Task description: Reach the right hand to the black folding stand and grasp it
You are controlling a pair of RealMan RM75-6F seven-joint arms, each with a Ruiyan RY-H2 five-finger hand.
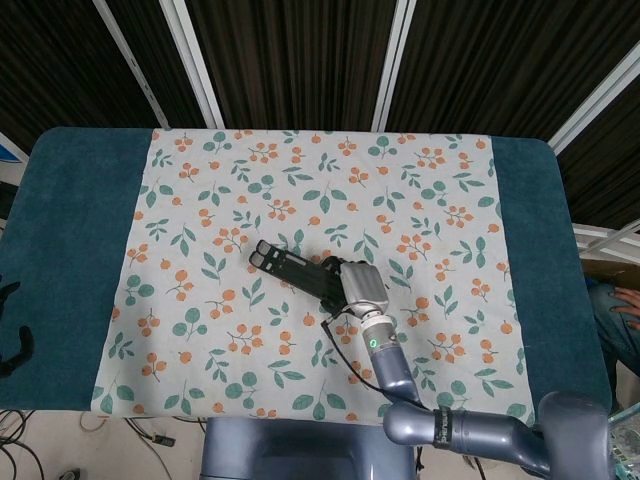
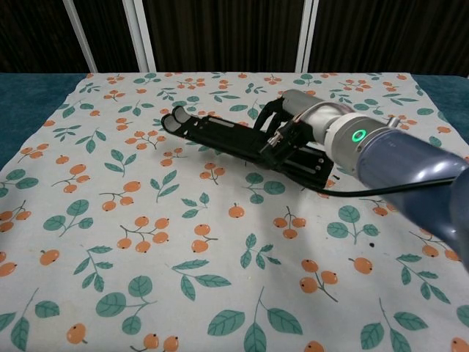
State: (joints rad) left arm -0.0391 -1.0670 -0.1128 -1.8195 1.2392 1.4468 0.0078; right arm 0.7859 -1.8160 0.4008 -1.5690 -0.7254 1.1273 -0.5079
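The black folding stand (image 1: 290, 266) is long and flat, with two rounded tips at its far left end. My right hand (image 1: 358, 288) grips its right part, fingers wrapped over the top edge. In the chest view the stand (image 2: 212, 132) hangs tilted above the cloth, its left tips highest, and casts a shadow below the right hand (image 2: 304, 121). The silver forearm with its green ring light reaches in from the lower right. The left hand shows only at the head view's left edge.
A floral cloth (image 1: 200, 200) covers the middle of the teal table (image 1: 80, 220). A black cable (image 1: 335, 345) loops from the right wrist. Someone's hand (image 1: 625, 300) and boxes sit past the table's right edge. Dark curtains and white poles stand behind.
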